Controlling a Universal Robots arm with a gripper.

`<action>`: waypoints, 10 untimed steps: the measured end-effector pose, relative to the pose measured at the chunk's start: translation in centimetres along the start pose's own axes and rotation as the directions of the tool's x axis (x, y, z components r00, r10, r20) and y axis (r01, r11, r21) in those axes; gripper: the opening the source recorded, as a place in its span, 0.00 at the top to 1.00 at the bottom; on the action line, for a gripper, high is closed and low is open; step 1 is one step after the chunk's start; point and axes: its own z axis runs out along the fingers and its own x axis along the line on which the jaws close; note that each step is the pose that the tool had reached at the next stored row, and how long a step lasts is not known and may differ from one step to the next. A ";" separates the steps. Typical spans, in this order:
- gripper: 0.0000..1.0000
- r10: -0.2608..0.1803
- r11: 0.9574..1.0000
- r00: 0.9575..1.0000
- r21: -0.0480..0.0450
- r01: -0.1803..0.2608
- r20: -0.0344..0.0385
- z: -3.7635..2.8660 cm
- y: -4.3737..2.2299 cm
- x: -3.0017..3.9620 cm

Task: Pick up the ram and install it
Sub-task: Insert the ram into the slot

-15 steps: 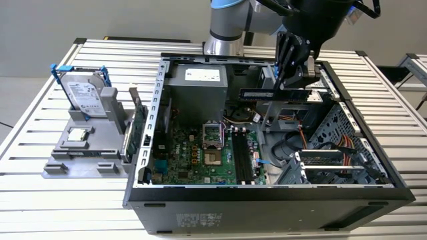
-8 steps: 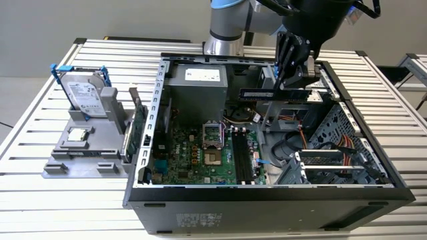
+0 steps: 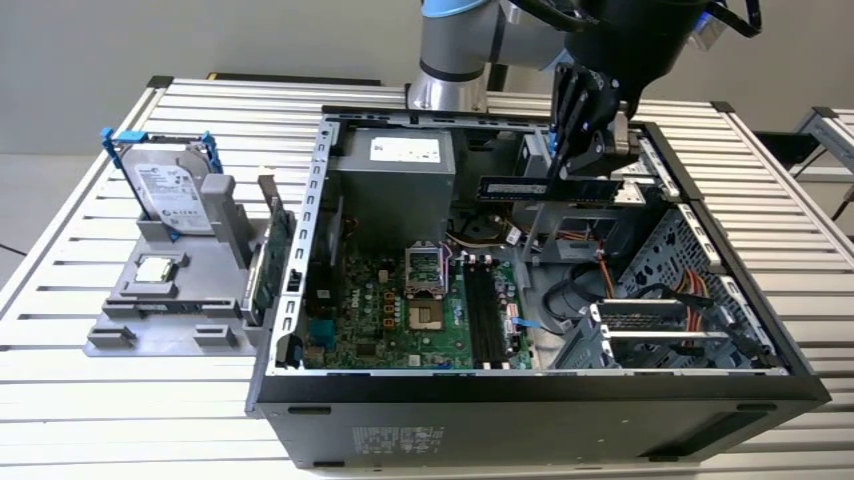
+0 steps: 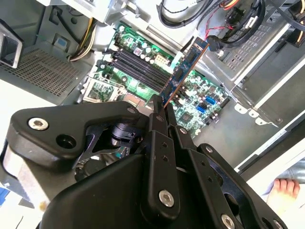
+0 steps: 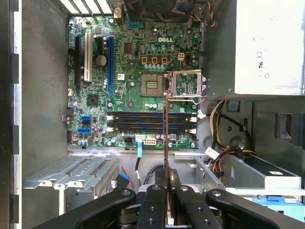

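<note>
We see the black two-fingered gripper (image 3: 558,175) closed down to a narrow gap, its jaws pinching the flat faces of the ram (image 3: 511,187), a long, thin, dark blue-green circuit-board stick with black chips and a pale label. In the exterior view the stick juts sideways out of the jaws, roughly level. It is held up in the air inside the open black and grey metal computer case (image 3: 534,400), beside the grey box of the power supply (image 3: 400,170).

In the second wrist view the gripper (image 4: 159,107) grips the ram near its middle, and one end of the stick reaches out beyond the fingertips, showing its yellowish contact edge. Beyond that lies the green motherboard (image 4: 195,102) with its row of long black memory slots (image 4: 138,64).

In the first wrist view the gripper (image 5: 167,183) holds the ram (image 5: 165,138) edge-on, so we see it as a thin line running out from the jaws across the memory slots (image 5: 143,121) towards the square metal processor socket (image 5: 152,83) on the motherboard (image 5: 128,57). The ram is clear of the slots and not seated in any of them

Well away from the jaws, outside the case, a large silver drive in a blue frame (image 3: 167,185) stands on a grey holder (image 3: 147,320), with a small square silver chip (image 3: 158,268) lying just in front of it
</note>
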 end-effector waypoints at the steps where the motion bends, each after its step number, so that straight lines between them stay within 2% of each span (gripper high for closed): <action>1: 1.00 0.000 1.000 1.000 0.000 0.000 0.000 0.00 0.00 0.00; 10: 1.00 0.005 1.000 1.000 0.000 -0.005 0.000 0.01 0.00 0.00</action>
